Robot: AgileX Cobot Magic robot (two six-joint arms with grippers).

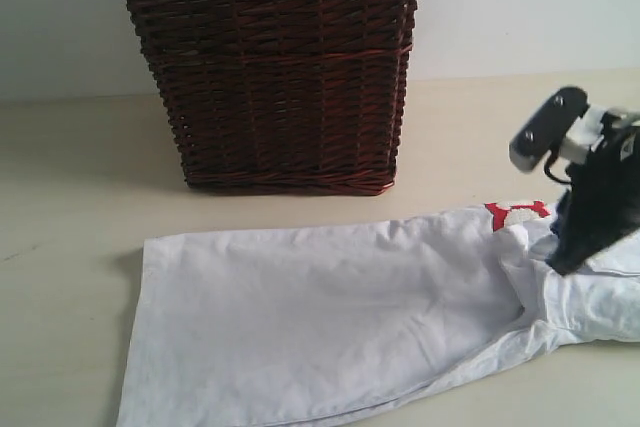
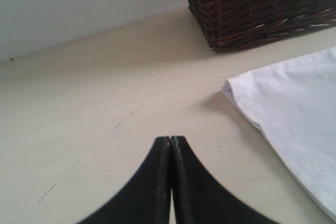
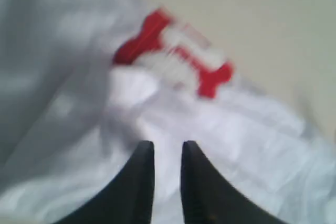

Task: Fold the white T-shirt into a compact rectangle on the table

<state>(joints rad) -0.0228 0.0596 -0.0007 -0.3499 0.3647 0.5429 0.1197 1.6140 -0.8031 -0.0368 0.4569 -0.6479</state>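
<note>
The white T-shirt point(image 1: 330, 317) lies on the table point(image 1: 80, 177) as a long band running left to right, with a bit of red-outlined lettering point(image 1: 517, 211) showing near its right end. My right gripper point(image 1: 560, 265) is moving above that right end, just below the lettering. In the right wrist view its jaws point(image 3: 167, 145) stand a little apart over the shirt's white cloth point(image 3: 236, 129), close to the lettering point(image 3: 173, 56); the picture is blurred. My left gripper point(image 2: 170, 139) is shut and empty above bare table point(image 2: 105, 93), left of the shirt's corner point(image 2: 294, 108). It is outside the exterior view.
A tall dark wicker basket point(image 1: 280, 67) with a lace-trimmed lining stands behind the shirt against the pale wall; its base point(image 2: 262, 3) also shows in the left wrist view. The shirt's lower edge runs off the front of the exterior view.
</note>
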